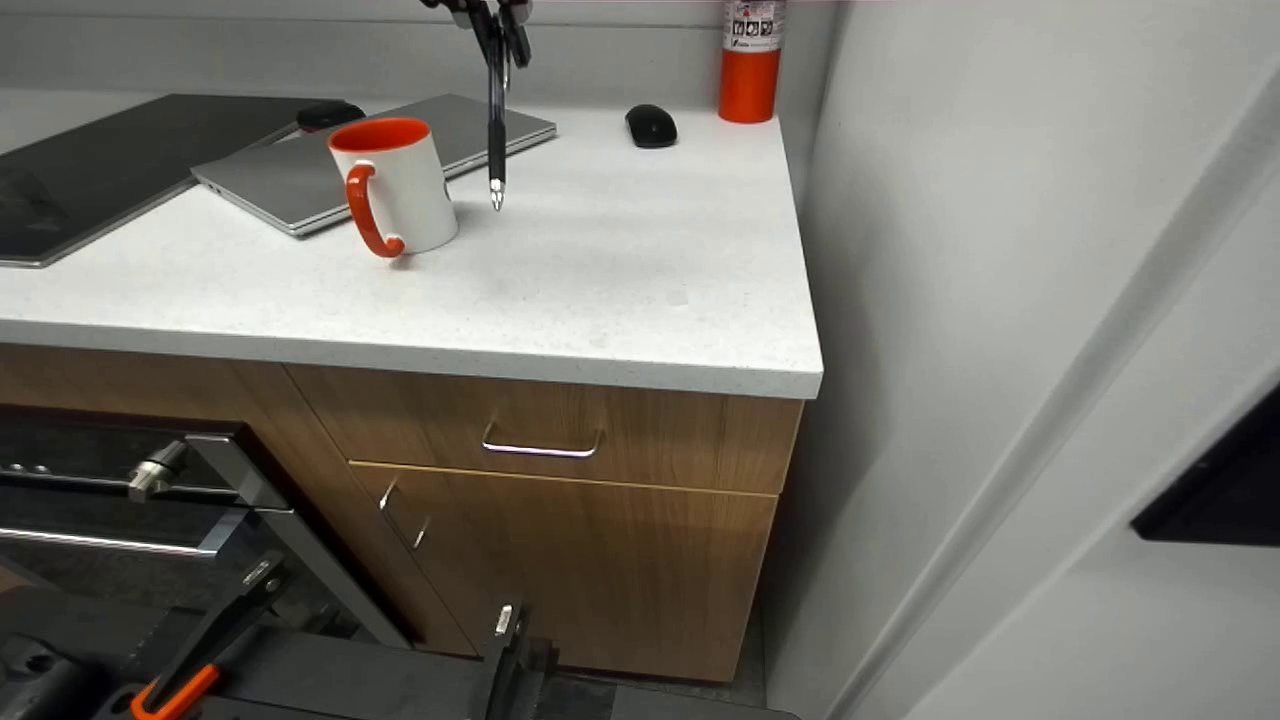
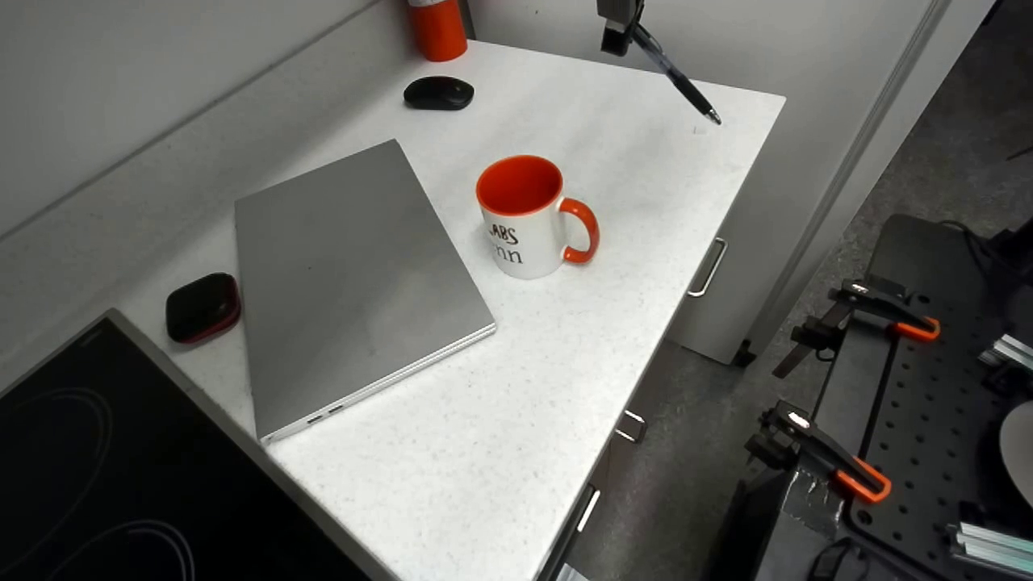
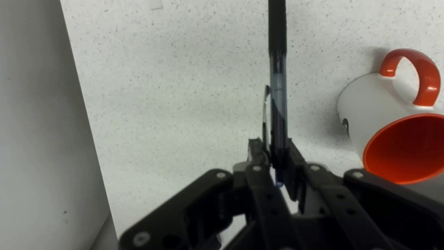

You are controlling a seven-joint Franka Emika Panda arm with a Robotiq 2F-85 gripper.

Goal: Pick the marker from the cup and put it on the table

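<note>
The marker is a thin dark pen with a silver tip, seen in both exterior views [image 1: 497, 135] [image 2: 678, 78] and in the wrist view [image 3: 278, 66]. My gripper [image 1: 503, 45] is shut on its upper end and holds it above the table [image 1: 620, 270], tip pointing down and tilted. The gripper also shows in the wrist view [image 3: 274, 151], with a finger on each side of the pen. The white cup with red-orange handle and inside [image 1: 410, 195] stands upright on the table beside the pen; it also shows in an exterior view [image 2: 524, 234] and the wrist view [image 3: 371, 104].
A grey laptop [image 2: 347, 266] lies behind the cup. A black mouse [image 2: 438, 94] and a red cylinder [image 1: 748, 88] stand at the back. A black oval object [image 2: 203, 308] and a cooktop [image 2: 56, 468] are beside the laptop. A wall [image 1: 950, 200] borders the table's end.
</note>
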